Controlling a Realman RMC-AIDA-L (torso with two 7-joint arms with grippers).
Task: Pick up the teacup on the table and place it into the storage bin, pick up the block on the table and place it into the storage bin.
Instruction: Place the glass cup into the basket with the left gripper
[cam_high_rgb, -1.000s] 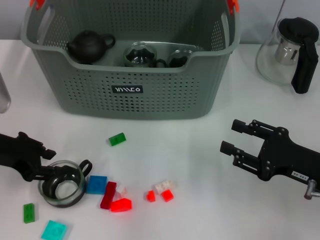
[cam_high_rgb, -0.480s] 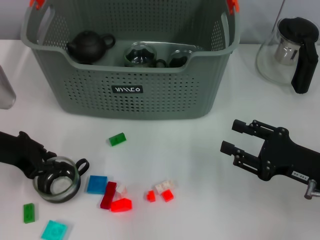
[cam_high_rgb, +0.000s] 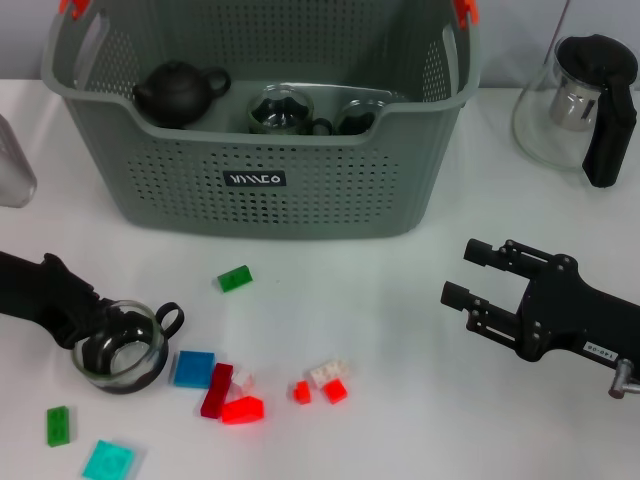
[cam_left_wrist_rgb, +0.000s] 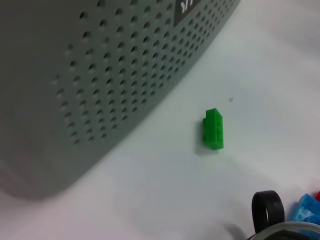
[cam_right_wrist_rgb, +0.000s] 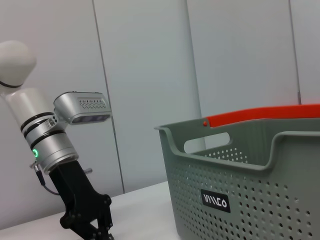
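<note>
The glass teacup (cam_high_rgb: 122, 350) with a black handle (cam_high_rgb: 170, 318) is at the front left of the table. My left gripper (cam_high_rgb: 90, 340) is shut on its rim on the side away from the handle, and the cup tilts a little. The handle also shows in the left wrist view (cam_left_wrist_rgb: 267, 217). Loose blocks lie beside the cup: blue (cam_high_rgb: 193, 368), dark red (cam_high_rgb: 217, 390), red (cam_high_rgb: 242, 410) and green (cam_high_rgb: 235, 278). The storage bin (cam_high_rgb: 255, 215) stands at the back centre. My right gripper (cam_high_rgb: 458, 272) is open and empty at the right, apart from everything.
The bin holds a black teapot (cam_high_rgb: 178, 90) and glassware (cam_high_rgb: 280, 108). A glass pitcher (cam_high_rgb: 578, 100) stands at the back right. Small red and white blocks (cam_high_rgb: 325, 382), a green block (cam_high_rgb: 57, 425) and a teal block (cam_high_rgb: 108, 462) lie near the front. A metal object (cam_high_rgb: 12, 180) is at the left edge.
My left gripper has shifted the teacup slightly away from the front edge, and the cup's handle still points to the right. The right arm has not moved.
</note>
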